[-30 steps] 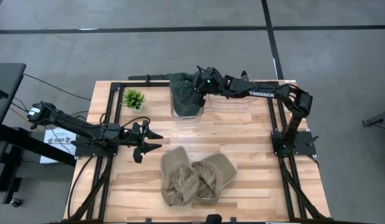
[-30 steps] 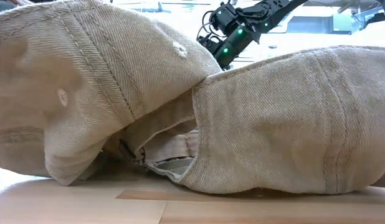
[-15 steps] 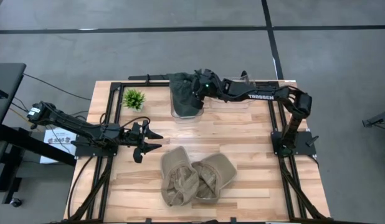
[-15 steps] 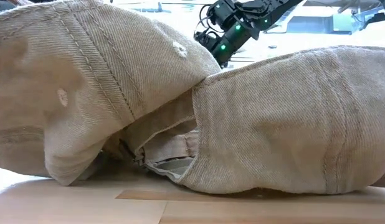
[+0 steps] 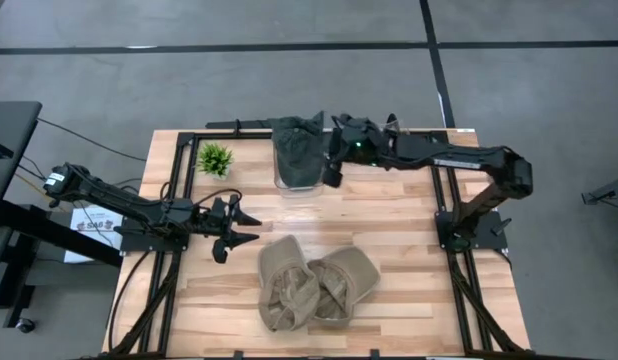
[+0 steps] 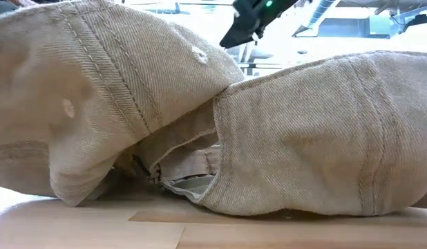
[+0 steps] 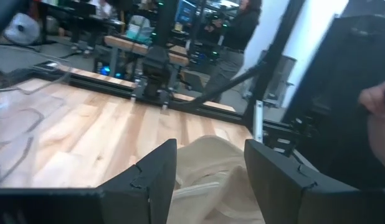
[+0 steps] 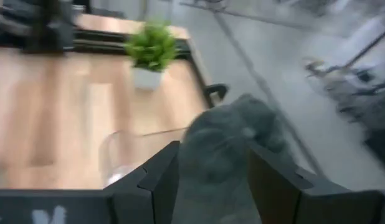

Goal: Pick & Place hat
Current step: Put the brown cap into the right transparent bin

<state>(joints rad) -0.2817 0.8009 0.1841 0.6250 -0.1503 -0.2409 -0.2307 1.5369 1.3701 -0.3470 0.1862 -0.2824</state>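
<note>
A dark green hat (image 5: 297, 148) sits in a clear container (image 5: 299, 182) at the table's far edge, its crown bulging over the rim. My right gripper (image 5: 332, 165) hovers open just right of it, with the hat (image 8: 233, 140) ahead of its fingertips (image 8: 208, 180) and nothing held. Two tan hats (image 5: 287, 285) (image 5: 347, 278) lie pressed together on the wood near the front edge; they fill the low view (image 6: 96, 90) (image 6: 324, 131). My left gripper (image 5: 249, 226) waits open at the left, pointing level toward the tan hats (image 7: 205, 158).
A small potted plant (image 5: 215, 158) stands at the far left corner, left of the container. Black frame rails (image 5: 179, 170) run along the table's sides. Bare wood lies between the container and the tan hats (image 5: 319, 215). A person stands beyond the table (image 7: 242, 25).
My right gripper has opened and let go of the dark green hat, then drawn back up, just right of the hat. The hat has stayed in the container.
</note>
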